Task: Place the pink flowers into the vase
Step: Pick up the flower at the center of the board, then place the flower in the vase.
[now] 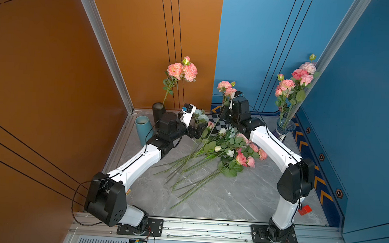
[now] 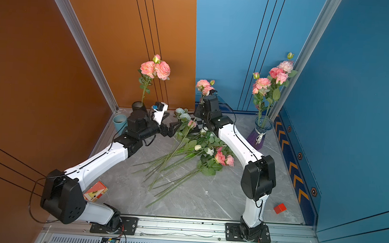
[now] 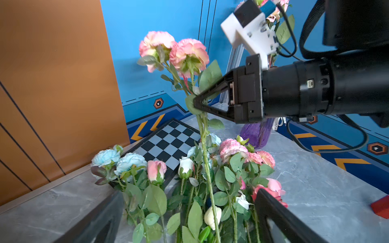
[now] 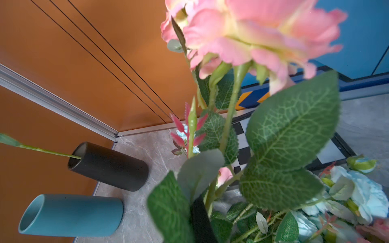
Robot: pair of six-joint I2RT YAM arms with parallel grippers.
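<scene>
My right gripper (image 1: pixel 224 109) (image 3: pixel 196 104) (image 4: pixel 207 212) is shut on the long green stem of a pink flower (image 1: pixel 224 85) (image 3: pixel 174 50) (image 4: pixel 252 31) and holds it upright above the pile. More pink flowers (image 1: pixel 248 159) lie in that pile on the table, mixed with white roses and blue sprays. My left gripper (image 1: pixel 201 130) (image 3: pixel 187 221) hangs open over the pile's far side, nothing between its fingers. A purple glass vase (image 1: pixel 284 130) (image 2: pixel 258 136) at the back right holds several pink flowers. A black cylinder vase (image 1: pixel 158 110) (image 4: pixel 109 166) at the back left holds one pink stem.
An empty teal cylinder vase (image 1: pixel 143 129) (image 4: pixel 71 214) stands beside the black one. A chessboard (image 1: pixel 218 124) (image 3: pixel 168 143) lies behind the pile. A red block (image 2: pixel 279 208) sits at the front right, a card box (image 2: pixel 95 191) under my left arm. Walls close three sides.
</scene>
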